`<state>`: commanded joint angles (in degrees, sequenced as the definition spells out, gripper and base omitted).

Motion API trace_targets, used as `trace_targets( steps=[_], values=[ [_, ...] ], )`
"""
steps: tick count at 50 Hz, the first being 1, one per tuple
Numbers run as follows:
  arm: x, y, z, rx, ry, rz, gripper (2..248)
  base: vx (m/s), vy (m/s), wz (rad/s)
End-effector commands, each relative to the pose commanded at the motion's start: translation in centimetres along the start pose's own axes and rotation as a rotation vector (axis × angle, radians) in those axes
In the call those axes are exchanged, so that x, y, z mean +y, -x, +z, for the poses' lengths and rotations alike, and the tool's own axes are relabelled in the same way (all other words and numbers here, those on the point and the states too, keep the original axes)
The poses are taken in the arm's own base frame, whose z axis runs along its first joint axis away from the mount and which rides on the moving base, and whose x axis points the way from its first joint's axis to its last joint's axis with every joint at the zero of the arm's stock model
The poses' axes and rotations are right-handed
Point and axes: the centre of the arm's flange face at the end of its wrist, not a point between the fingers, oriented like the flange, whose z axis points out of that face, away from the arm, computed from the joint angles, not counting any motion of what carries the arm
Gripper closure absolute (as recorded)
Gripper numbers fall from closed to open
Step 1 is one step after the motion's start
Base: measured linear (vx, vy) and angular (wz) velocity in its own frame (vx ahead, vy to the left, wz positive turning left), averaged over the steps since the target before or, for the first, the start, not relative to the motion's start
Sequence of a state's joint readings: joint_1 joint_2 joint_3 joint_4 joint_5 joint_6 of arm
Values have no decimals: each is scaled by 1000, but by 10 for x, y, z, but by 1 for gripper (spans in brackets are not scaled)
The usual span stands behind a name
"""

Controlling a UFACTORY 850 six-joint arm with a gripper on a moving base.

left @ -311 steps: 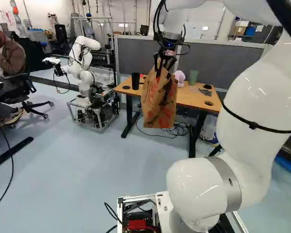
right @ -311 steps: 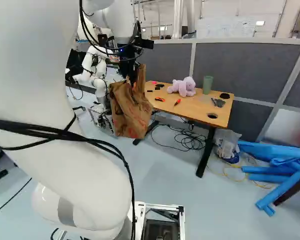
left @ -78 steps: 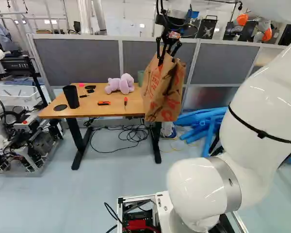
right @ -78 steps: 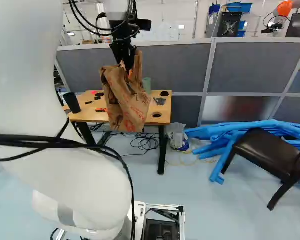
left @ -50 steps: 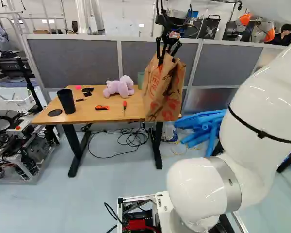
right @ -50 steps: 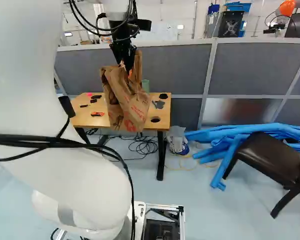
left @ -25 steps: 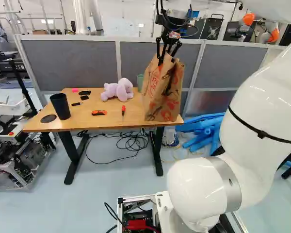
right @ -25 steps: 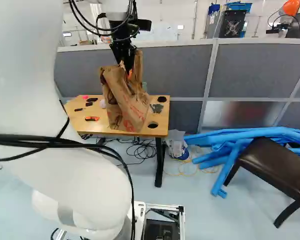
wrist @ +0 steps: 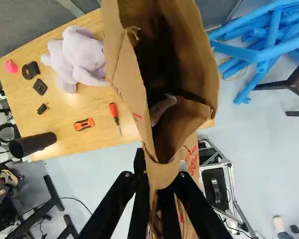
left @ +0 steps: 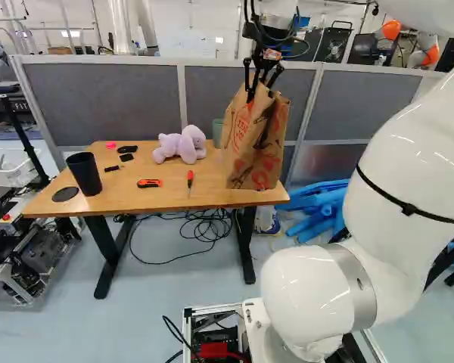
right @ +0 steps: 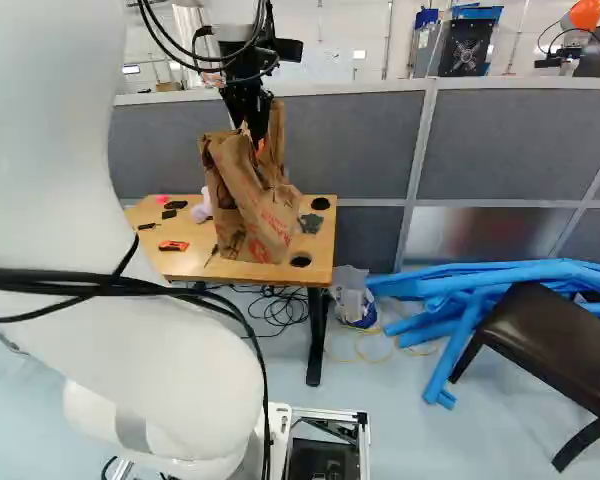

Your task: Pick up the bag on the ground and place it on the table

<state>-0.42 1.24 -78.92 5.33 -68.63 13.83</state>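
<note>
1. A black gripper (left: 259, 85) pinches the folded paper rim of a brown paper bag (left: 251, 144) between its two fingers, one on each side, as the bag hangs upright at a wooden table (left: 117, 193)
2. The bag, its mouth gaping in the wrist view, overlaps the right part of the tabletop in the left base view (whether its bottom touches the wood cannot be told)
3. In the right base view, a strip of tabletop with two dark round inserts, one at (right: 320, 203) and the other beside the bag's lower part, shows between the bag and the table's right edge
4. Left of the bag in the left base view, a red screwdriver (left: 190, 181) and an orange cutter (left: 149, 183) lie near the front edge, with a lilac plush toy (left: 180, 144) behind them and a black cup (left: 85, 172) near the left end
5. A green cup (left: 217, 132) peeks out just beside the bag, partly hidden by it, ahead of a grey partition (left: 106, 94) that closes off the far side
6. A stretch of pale floor (left: 174, 302) opens between the base and the table's front edge; blue tubes (right: 450, 290) and a dark chair (right: 550, 340) border the floor at the right of the right base view
</note>
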Motion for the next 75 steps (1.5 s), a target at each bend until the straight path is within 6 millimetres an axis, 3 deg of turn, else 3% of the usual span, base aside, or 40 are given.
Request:
trace_targets(
  steps=[46, 75],
  values=[
    [0, 1, 0, -14, 3, 5, 225, 34, 0, -1],
    [0, 2, 0, -17, 5, 282, 225, 0, 0, 0]
  ],
)
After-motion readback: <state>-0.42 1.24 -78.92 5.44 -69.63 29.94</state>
